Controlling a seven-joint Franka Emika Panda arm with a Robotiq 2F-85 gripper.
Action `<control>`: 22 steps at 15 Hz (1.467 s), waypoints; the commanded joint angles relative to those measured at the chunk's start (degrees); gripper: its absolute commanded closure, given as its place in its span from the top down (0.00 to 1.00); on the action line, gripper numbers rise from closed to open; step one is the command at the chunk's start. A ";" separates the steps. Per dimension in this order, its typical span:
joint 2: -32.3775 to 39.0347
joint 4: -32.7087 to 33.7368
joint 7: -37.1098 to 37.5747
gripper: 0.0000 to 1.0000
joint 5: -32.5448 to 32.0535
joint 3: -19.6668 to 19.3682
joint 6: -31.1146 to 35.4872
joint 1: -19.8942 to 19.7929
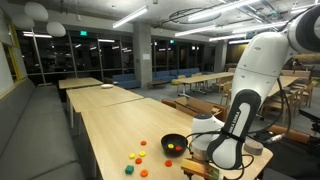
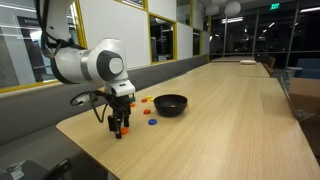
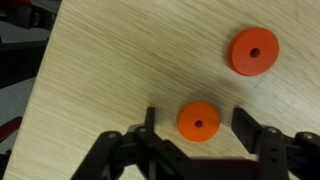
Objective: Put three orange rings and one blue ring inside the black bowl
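Presently: gripper (image 3: pixel 196 120) set low over an orange ring (image 3: pixel 198 121) near the table (image 3: pixel 120 60) edge.
Fingers are held apart, the ring lying between them, touched by neither; a second orange ring (image 3: pixel 253 50) lies nearby on open wood. The black bowl (image 2: pixel 170 104) stands near; it holds a yellow ring and a red ring. Finger bases are cropped.

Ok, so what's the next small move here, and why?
Probably close the fingers on the orange ring: in the wrist view it lies flat between them, and they stand open on either side, gripping nothing.
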 commanded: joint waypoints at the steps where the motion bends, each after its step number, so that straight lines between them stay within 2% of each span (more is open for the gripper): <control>1: 0.01 0.41 -0.29 0.51 0.65 -1.43 1.15 1.84; 5: -0.37 0.96 -0.35 0.22 0.41 -1.79 1.04 2.15; 12: -5.57 3.53 -0.26 0.24 -2.22 -4.07 -4.25 2.89; 15: -8.99 6.16 1.53 0.24 -7.60 -5.77 -7.13 2.95; 18: -10.55 9.30 2.49 0.24 -11.92 -4.85 -9.04 1.08; 22: -7.22 15.06 6.95 0.24 -20.14 -5.38 -8.82 -0.74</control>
